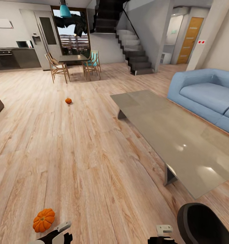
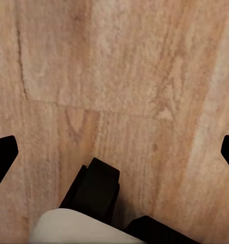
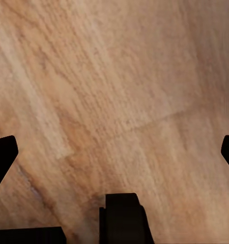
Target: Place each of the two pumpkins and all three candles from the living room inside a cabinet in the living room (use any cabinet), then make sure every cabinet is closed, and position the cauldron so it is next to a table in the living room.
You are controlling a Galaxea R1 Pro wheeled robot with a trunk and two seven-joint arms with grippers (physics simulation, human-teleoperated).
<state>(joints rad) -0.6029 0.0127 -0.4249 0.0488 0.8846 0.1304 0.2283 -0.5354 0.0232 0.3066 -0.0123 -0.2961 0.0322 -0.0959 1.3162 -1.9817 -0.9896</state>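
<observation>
Head view looks forward and down across a pale wood plank floor (image 1: 77, 152), with both arms tucked low at the bottom edge of the picture: the left gripper (image 1: 61, 232) shows as a white and black tip pointing up and to the right, and the right gripper (image 1: 163, 234) shows as a small white block above a black body, pointed roughly straight ahead. Both wrist views look down on bare planks; in the left wrist view the left gripper's dark fingertips (image 2: 3, 157) sit far out at the two side edges, so its fingers are spread wide with nothing between them, and the right wrist view shows the same wide spread, one fingertip (image 3: 3, 155) at each edge over bare wood. One pumpkin (image 1: 43, 220) lies on the floor just beside the left gripper, its ribs fanning from a crown turned up and toward the right. A second pumpkin (image 1: 68, 100) rests well ahead on open floor, too small to tell which way its stem points. A black rounded cauldron (image 1: 202, 223) sits at the lower right, near the end of a long low grey table (image 1: 168, 132), with a blue sofa (image 1: 209, 96) beyond. No readable writing appears anywhere.
</observation>
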